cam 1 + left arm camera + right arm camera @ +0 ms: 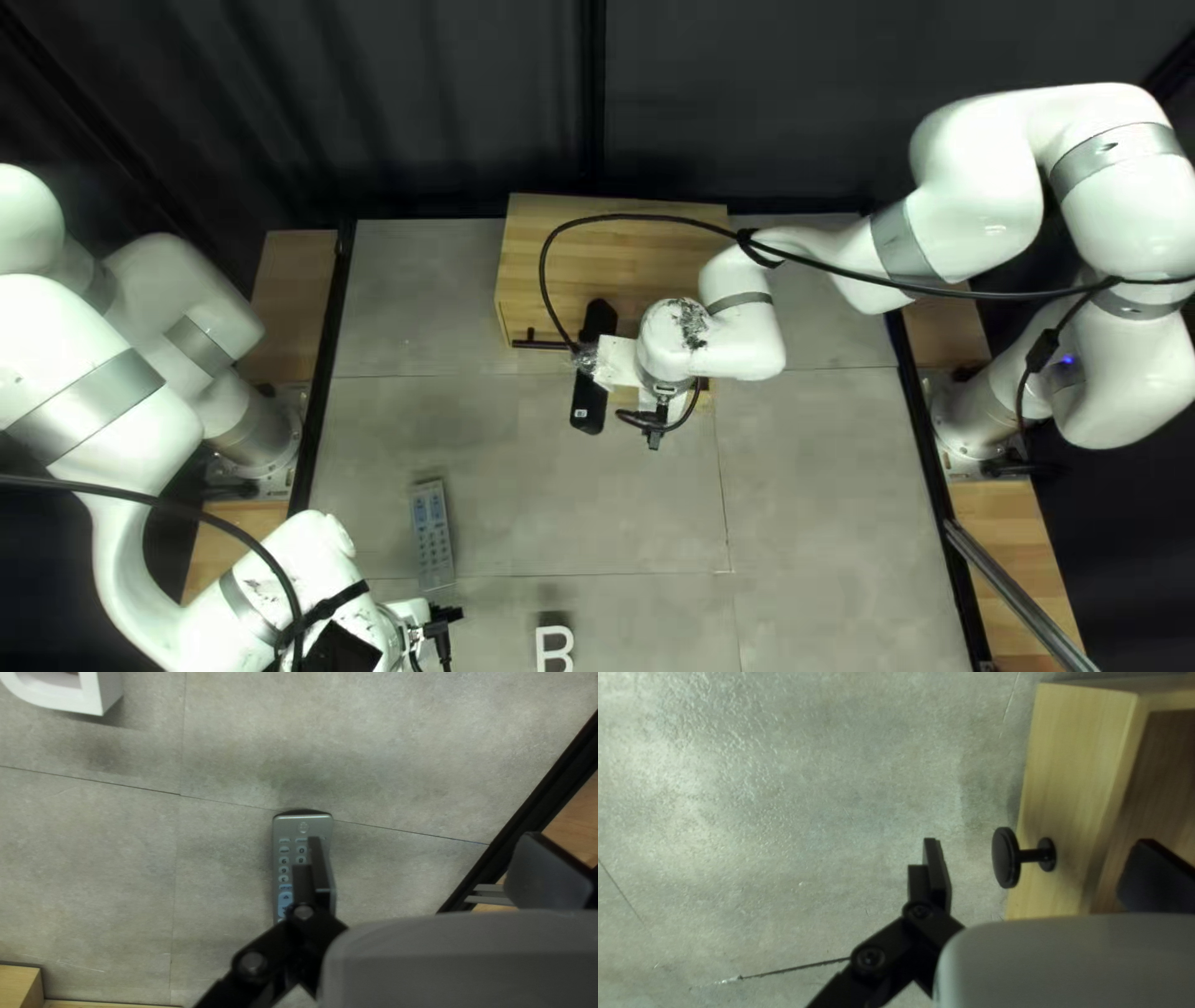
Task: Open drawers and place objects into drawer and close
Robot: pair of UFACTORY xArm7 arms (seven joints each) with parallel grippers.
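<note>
- The remote point(432, 535) lies on the table point(797, 498), low and left of the middle in the top left view. Your left gripper point(423, 839) is wide open and off to one side, with one finger over the buttons. Go straight down and that finger may bump them.
- Close it from there and it may only shove the remote, because the remote isn't between the fingers.
- The white letter point(554, 647), bottom middle in that view, could get knocked if you swing wide.
- Your right gripper point(1038, 841) is wide open too. The knob point(1006, 857) shows between its fingers, not pinched, so a pull may slip.
- The drawer point(1064, 784) looks pulled out of the wooden box point(623, 212), top middle. A bump there could push it shut too soon.
</note>
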